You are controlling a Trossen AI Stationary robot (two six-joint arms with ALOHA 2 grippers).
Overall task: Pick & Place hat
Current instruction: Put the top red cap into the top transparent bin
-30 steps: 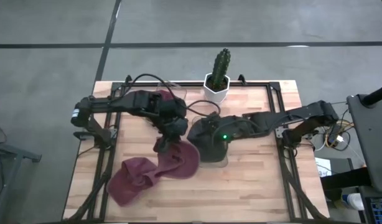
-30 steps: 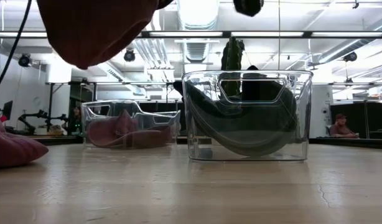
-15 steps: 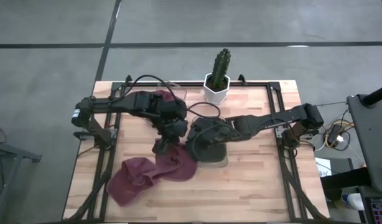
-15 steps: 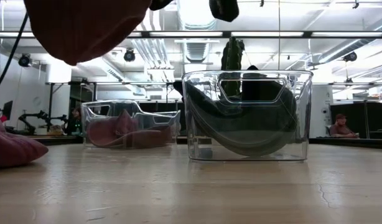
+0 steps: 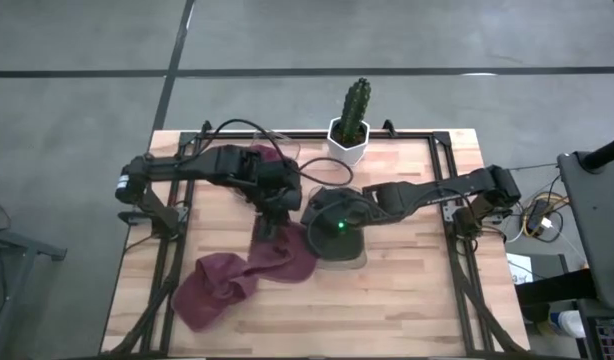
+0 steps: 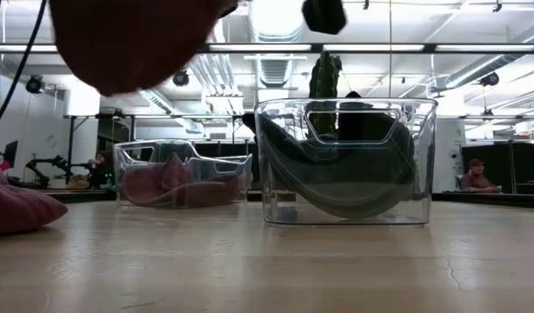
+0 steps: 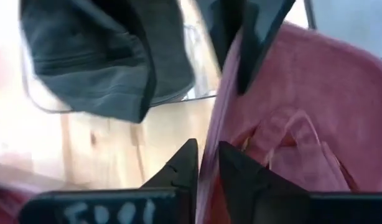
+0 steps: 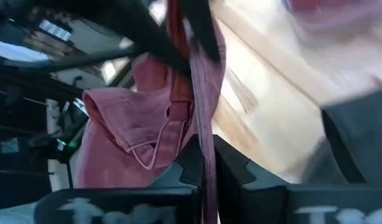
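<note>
Sitting unchanged on the wooden desk (image 5: 407, 290): the clear bin (image 6: 345, 161) with the dark hat (image 6: 337, 178), the rear clear bin (image 6: 182, 172) with a maroon hat (image 6: 176, 187), and the potted cactus (image 5: 352, 120). Hanging above the desk between both arms: the maroon hat (image 5: 282, 262), separate from another one lying on the desk at front left, shifted slightly from a second ago. Now pinching an edge of that hat: right gripper (image 8: 203, 165), fingers pressed together on the fabric after standing spread a second ago. Loosening beside it: left gripper (image 7: 203, 165), fingers slightly parted around the same fabric, no longer fully pressed together.
</note>
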